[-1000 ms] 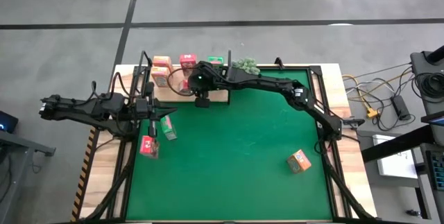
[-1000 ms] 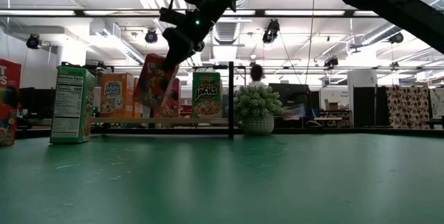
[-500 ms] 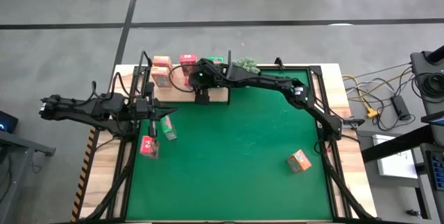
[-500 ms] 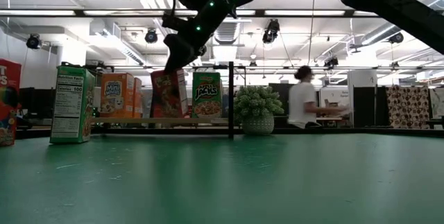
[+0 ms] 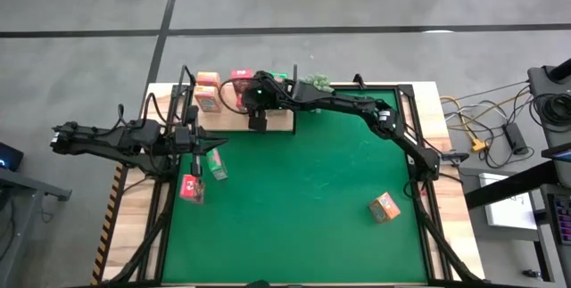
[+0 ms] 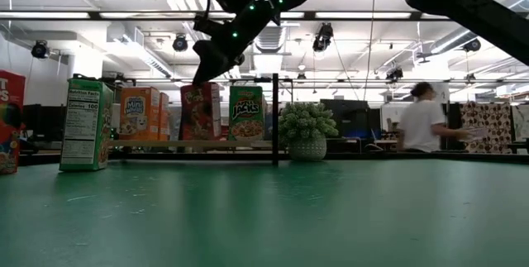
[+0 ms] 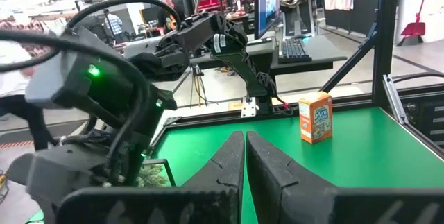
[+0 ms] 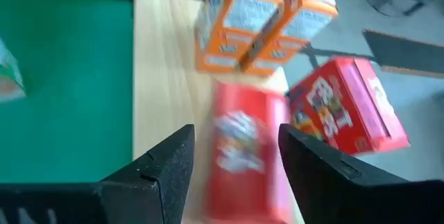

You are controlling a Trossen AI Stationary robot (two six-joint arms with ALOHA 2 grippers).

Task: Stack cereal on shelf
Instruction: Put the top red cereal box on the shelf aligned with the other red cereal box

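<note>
Releasing a red cereal box (image 6: pixel 201 112) upright on the far-left shelf (image 5: pixel 278 124), right gripper (image 8: pixel 234 156) has jaws apart w/ nothing held, left gripper (image 7: pixel 245 156) shut & idle; approx half stacked, orange box (image 5: pixel 385 207) near right still on mat.

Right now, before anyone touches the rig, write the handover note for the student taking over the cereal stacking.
Left gripper: shut, empty, waiting at the mat's left edge.
Right gripper: open, directly above a pink-red box that stands upright on the shelf.
Done: that box sits between the orange boxes and a green box, all on the shelf.
Left: three boxes on the green mat: another pink-red box and a second green box near the left arm, and a lone orange box on the right.
</note>
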